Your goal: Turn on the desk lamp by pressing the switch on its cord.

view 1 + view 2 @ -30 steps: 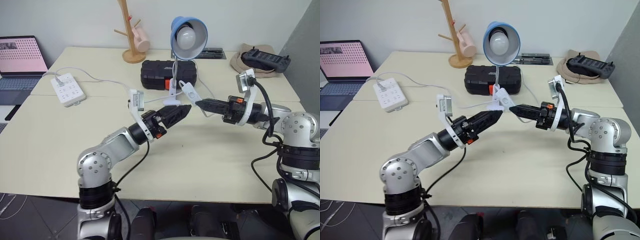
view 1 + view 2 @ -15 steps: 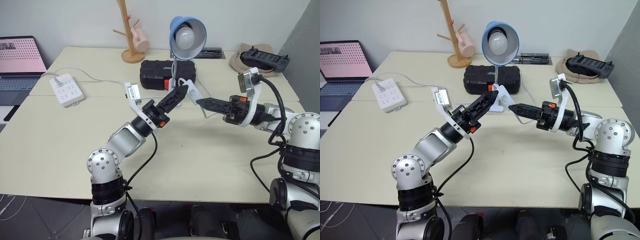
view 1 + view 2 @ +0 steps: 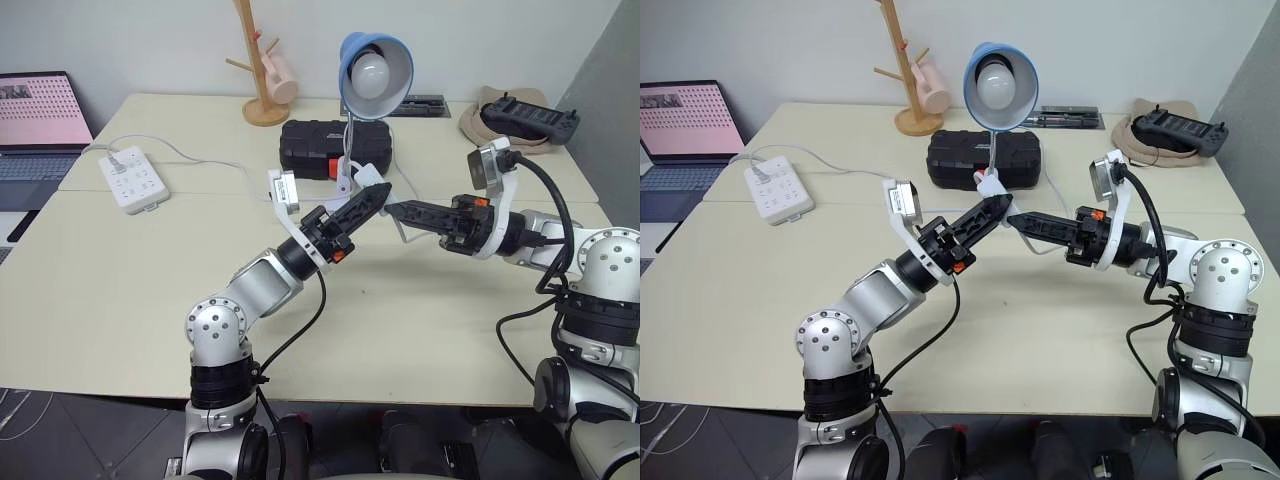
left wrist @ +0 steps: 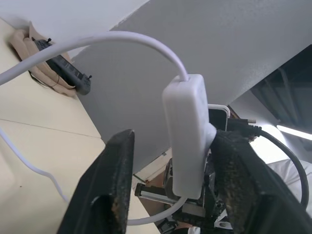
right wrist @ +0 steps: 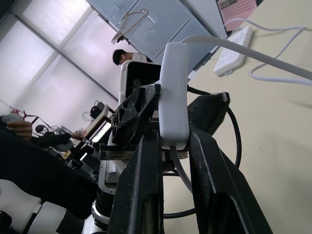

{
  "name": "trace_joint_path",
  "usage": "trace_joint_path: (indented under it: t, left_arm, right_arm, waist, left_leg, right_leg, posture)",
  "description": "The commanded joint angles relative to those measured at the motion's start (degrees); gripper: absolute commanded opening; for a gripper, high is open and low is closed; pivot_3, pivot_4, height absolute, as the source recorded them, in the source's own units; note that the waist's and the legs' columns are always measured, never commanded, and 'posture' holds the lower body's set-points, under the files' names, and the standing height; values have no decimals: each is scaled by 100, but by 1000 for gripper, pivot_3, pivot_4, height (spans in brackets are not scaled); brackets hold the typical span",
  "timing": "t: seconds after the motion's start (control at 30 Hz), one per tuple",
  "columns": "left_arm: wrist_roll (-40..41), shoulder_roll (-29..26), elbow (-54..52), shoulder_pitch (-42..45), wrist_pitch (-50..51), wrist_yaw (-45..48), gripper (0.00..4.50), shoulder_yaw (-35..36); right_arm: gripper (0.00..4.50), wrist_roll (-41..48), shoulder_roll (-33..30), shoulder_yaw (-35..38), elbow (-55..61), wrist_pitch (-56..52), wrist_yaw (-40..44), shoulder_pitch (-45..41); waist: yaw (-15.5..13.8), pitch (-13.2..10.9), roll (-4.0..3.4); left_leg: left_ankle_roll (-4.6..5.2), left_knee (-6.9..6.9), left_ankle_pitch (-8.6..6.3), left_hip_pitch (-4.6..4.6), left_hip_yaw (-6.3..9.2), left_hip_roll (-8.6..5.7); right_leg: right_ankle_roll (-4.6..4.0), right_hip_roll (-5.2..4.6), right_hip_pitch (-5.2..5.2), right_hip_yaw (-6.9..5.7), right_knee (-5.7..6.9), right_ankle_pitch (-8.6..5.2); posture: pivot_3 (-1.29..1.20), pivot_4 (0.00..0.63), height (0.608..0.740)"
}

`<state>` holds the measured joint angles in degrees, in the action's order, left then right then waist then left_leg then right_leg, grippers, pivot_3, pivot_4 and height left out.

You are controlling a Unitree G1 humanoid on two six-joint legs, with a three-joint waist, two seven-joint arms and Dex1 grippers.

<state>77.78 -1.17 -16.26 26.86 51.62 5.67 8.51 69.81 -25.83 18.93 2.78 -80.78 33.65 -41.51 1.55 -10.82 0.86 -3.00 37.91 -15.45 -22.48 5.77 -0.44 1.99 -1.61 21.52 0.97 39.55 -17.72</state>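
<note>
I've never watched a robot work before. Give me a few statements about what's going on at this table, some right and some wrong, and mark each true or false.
1. The right gripper holds the switch above the table. True.
2. The desk lamp has a red shade. False: the shade is blue.
3. The left gripper has the switch between its fingers. True.
4. The power strip lies at the robot's right. False: it lies at its left.
5. A laptop stands open at the far left. True.

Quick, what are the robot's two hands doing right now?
Left hand: partly open, its fingers either side of the switch.
Right hand: shut on the switch.
</note>
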Motion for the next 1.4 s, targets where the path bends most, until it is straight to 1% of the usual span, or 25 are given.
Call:
trace_joint_path:
  t: [0.03,0.1,0.17,0.63,0.9,0.93,0.97,1.0,1.13,1.4]
  left_arm:
    - [215,3,-84,106,-149,-55,1299,25]
    - [272,-29,-82,117,-172,-77,861,18]
    - [354,-44,-72,131,-202,-124,740,28]
    - [743,-125,-43,156,-295,-218,684,32]
    - [617,-245,-16,141,-317,-232,683,-49]
    - [649,-252,-37,146,-327,-195,1383,-38]
    - [699,-251,-57,150,-330,-177,1472,-30]
    - [670,-276,-87,157,-336,-157,1745,-44]
    - [520,-386,-53,140,-328,-225,2573,-166]
    - [578,-428,-113,85,-340,-51,2573,-243]
  right_arm:
    - [386,387,-46,96,291,-1,-80,2]
    - [386,452,-63,91,287,14,-139,28]
    - [386,524,-85,88,295,27,-193,59]
    - [386,929,-220,22,321,194,-472,215]
    - [386,1003,-252,-44,315,270,-532,230]
    - [386,991,-258,-58,306,282,-525,225]
    - [386,989,-267,-70,301,295,-520,222]
    - [386,993,-277,-82,297,308,-520,221]
    - [386,997,-312,-110,298,344,-510,227]
    - [386,1043,-364,-125,317,390,-513,263]
  waist:
    - [0,0,0]
    - [0,0,0]
    - [0,0,0]
    - [-2,0,0]
    - [-2,0,0]
    - [-1,0,0]
    - [-2,0,0]
    - [-2,-1,0]
    - [-4,-1,0]
    - [-4,-1,0]
  left_leg:
    - [0,0,0,-1,1,0]
    - [0,0,0,-2,2,0]
    - [0,0,0,-4,2,0]
    - [0,-1,0,-11,6,0]
    - [0,-2,0,-12,5,0]
    - [0,-3,0,-12,5,0]
    - [0,-3,0,-13,5,0]
    - [0,-2,0,-14,5,0]
    - [0,-3,0,-21,6,0]
    - [0,-3,0,-30,6,1]
  right_leg:
    - [0,0,0,0,-2,0]
    - [1,0,0,0,-3,0]
    - [1,0,0,-1,-5,1]
    - [4,2,3,-3,-13,2]
    - [4,5,4,-2,-17,2]
    - [4,5,4,-2,-17,2]
    - [5,5,4,-2,-18,3]
    - [5,5,5,-2,-18,3]
    - [7,6,10,-2,-21,4]
    - [9,7,18,-1,-27,6]
  posture:
    - [0,150,740]
    - [0,150,740]
    - [0,150,740]
    - [0,150,740]
    - [0,150,740]
    - [0,150,740]
    - [0,150,740]
    - [0,150,740]
    - [0,150,740]
    - [0,150,740]
